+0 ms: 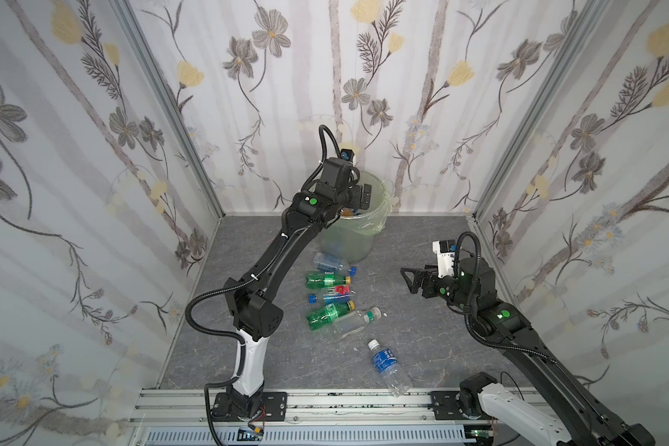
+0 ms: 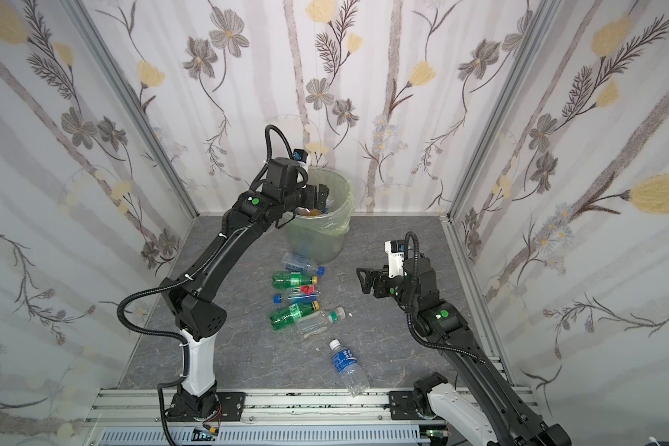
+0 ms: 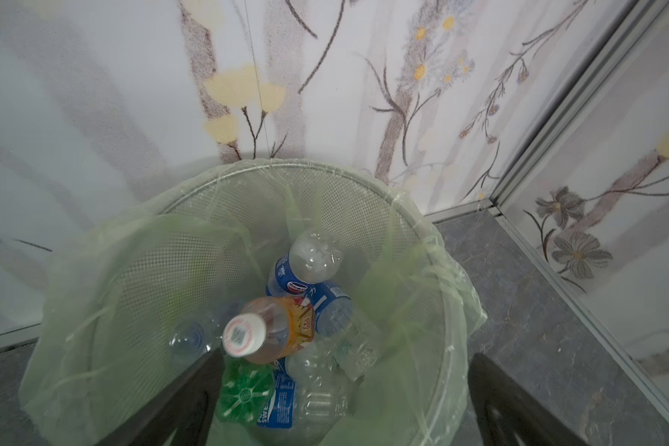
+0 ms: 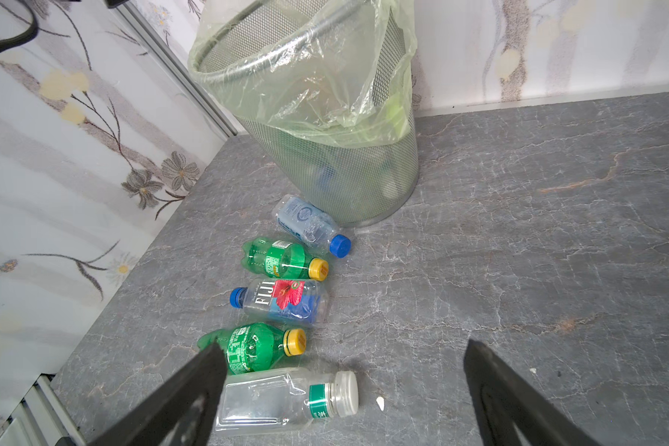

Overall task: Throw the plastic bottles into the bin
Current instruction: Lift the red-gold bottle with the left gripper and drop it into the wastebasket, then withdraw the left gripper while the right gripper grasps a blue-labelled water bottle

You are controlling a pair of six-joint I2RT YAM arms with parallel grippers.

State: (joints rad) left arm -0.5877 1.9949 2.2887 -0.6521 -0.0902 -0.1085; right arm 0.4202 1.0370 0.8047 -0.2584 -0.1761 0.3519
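My left gripper (image 1: 363, 195) hangs over the mouth of the bin (image 1: 348, 243), jaws spread wide and holding nothing. The bin, a mesh bucket lined with a pale-green bag, stands at the back of the grey table (image 1: 421, 347), near the rear wall. Inside it, the left wrist view shows a heap of plastic bottles: an orange bottle (image 3: 275, 328) with a white cap, a blue-labelled bottle (image 3: 294, 278), a green bottle base (image 3: 244, 394) and some clear ones.

My right gripper (image 1: 407, 281) hovers above the table, right of the bin, jaws likewise wide apart and empty.

Six bottles lie on their sides on the table. Five form a row leading forward from the bin's foot:
- a pale-blue bottle (image 4: 309, 226) just beside the bin
- a green bottle (image 4: 282, 258)
- a Fiji bottle (image 4: 286, 303) (red flower on its label)
- a second green bottle (image 4: 255, 345)
- a clear bottle (image 4: 282, 399) with a white cap

A dark-blue-labelled bottle (image 1: 387, 365) lies apart, nearer the front rail.
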